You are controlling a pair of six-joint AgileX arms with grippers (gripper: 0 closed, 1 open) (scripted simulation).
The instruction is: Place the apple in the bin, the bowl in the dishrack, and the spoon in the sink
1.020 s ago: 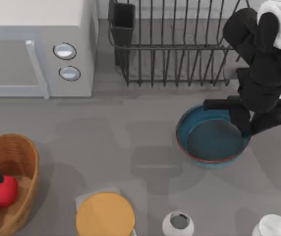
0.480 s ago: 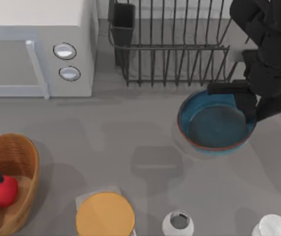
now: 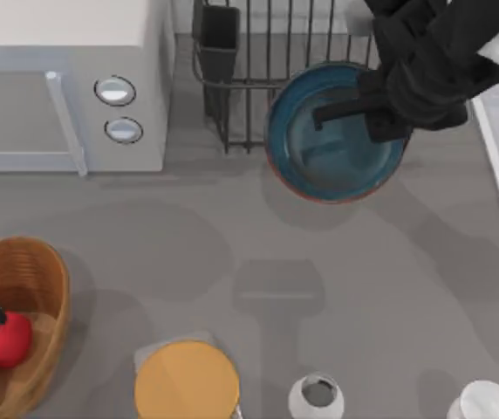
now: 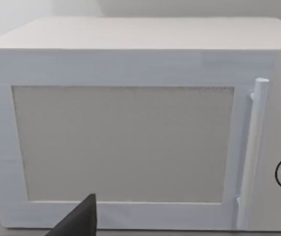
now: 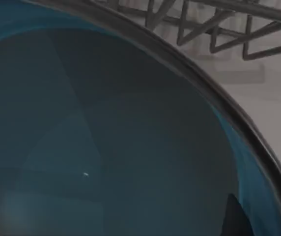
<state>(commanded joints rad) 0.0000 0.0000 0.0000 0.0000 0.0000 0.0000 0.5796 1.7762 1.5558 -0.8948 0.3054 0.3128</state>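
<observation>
since a second ago the wide blue glazed bowl (image 3: 332, 135) has risen off the tabletop, clamped at its rim by the right tool (image 3: 380, 109), overlapping the dark wire dishrack (image 3: 293, 52) front (risk: rim clipping bars, slipping).

A grey table (image 3: 258, 262) carries everything. On it at the upper left of the top view stands a white microwave-like box (image 3: 66, 83) with two round knobs. At upper centre stands the dark wire dishrack (image 3: 258, 96). The wicker bin (image 3: 31, 305) sits at the lower left edge. Along the bottom edge lie a flat yellow-orange disc (image 3: 186, 381) and two small white cups (image 3: 316, 397).
</observation>
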